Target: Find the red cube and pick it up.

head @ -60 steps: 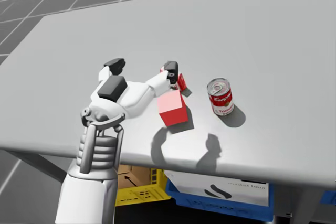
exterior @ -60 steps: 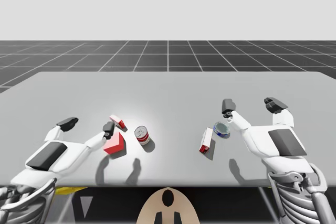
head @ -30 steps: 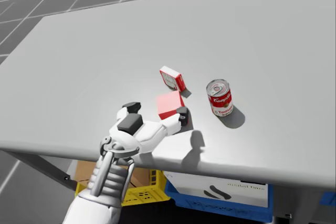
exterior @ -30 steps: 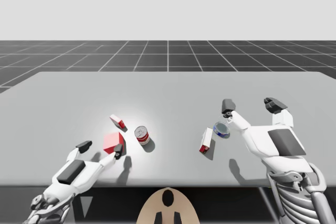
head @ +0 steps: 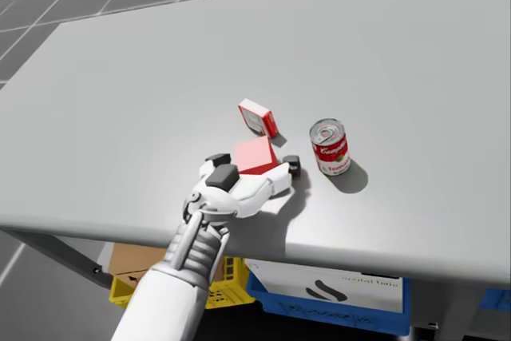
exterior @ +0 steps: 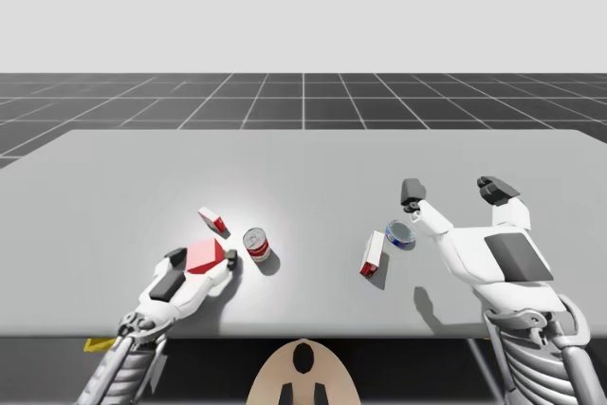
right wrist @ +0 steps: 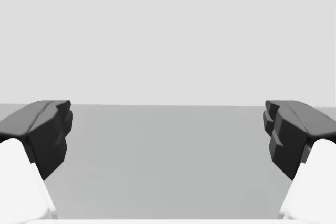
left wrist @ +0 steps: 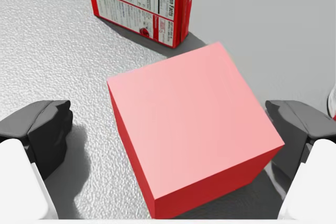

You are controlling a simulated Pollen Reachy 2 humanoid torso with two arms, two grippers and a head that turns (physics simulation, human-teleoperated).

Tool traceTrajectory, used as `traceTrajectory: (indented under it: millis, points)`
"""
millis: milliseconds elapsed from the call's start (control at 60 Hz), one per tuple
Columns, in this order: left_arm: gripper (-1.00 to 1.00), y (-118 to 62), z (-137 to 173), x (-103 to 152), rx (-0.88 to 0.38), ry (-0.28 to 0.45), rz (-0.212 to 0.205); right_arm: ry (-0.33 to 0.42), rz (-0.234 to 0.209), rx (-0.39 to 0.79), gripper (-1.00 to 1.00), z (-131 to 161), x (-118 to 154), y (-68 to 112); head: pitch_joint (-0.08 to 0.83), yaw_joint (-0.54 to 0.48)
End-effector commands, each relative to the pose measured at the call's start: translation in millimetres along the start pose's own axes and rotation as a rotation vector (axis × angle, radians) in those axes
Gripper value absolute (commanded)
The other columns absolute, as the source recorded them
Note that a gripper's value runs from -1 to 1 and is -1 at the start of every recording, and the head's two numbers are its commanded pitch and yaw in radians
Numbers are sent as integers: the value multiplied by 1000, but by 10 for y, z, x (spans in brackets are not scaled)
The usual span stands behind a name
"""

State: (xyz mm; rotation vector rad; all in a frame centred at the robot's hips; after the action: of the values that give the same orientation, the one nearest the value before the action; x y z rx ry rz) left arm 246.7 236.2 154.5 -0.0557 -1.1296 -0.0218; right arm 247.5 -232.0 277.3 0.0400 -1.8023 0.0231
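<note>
The red cube [exterior: 204,255] [head: 255,153] rests on the grey table [exterior: 313,168] near its front left. My left gripper [exterior: 203,258] [head: 254,164] comes in low from the front edge and stands open around the cube. In the left wrist view the cube [left wrist: 194,124] sits between the dark fingertips [left wrist: 42,129], with bare table showing beside the one finger and the other close to the cube's corner. My right gripper [exterior: 453,191] [right wrist: 168,135] hangs open above the table's right side, holding nothing.
A small red-and-white box [exterior: 213,221] [head: 259,117] [left wrist: 142,3] lies just beyond the cube. A red-and-white can [exterior: 257,245] [head: 330,147] stands to its right. Another red-and-white box [exterior: 373,253] and a blue tin [exterior: 400,234] lie near my right arm. Crates [head: 215,289] sit under the table.
My left arm has pulled back toward the front edge and dropped low, bringing its open fingers to either side of the cube. My head has turned slightly. The right arm has not moved.
</note>
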Motion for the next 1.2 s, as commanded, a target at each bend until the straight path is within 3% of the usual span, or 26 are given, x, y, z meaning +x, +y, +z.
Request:
traceTrajectory:
  millis: [17, 33, 50, 67, 83, 100, 133, 483, 767, 900, 1200]
  points:
    - [-1000, -146, -103, -43, -2, 6, 51, 1, -13, -2, -1000, 5, -7, 12, 731, 382]
    - [-971, -150, -103, -47, 1, 6, 52, 1, -14, -2, -1000, 5, -7, 11, 731, 381]
    - [-644, -152, -101, -52, 3, 8, 54, 1, -14, -2, -1000, 6, -7, 11, 730, 380]
    - [-442, -154, -100, -56, 3, 10, 55, 1, -14, -3, -1000, 6, -7, 12, 730, 380]
    - [238, -156, -97, -63, 3, 12, 55, 1, -14, -3, -1000, 6, -8, 11, 729, 380]
    - [709, -157, -91, -68, 4, 12, 54, 1, -14, -2, -1000, 6, -7, 10, 729, 379]
    - [937, -160, -82, -80, 2, 14, 55, 1, -14, -2, -1000, 5, -6, 10, 729, 379]
    - [1000, -173, 45, -124, -7, 19, 50, 2, -14, -2, -1000, 5, -7, 7, 693, 385]
    - [981, -203, 73, -71, -21, 8, 24, -1, -12, -4, -1000, 0, -1, -3, 456, 415]
    - [971, -230, 153, 47, -38, -13, -12, 0, -15, -2, -1000, -1, 3, -13, 382, 423]
    - [981, -252, 603, 766, -64, -178, -147, -5, -19, 0, -1000, 1, 20, -63, 344, 433]
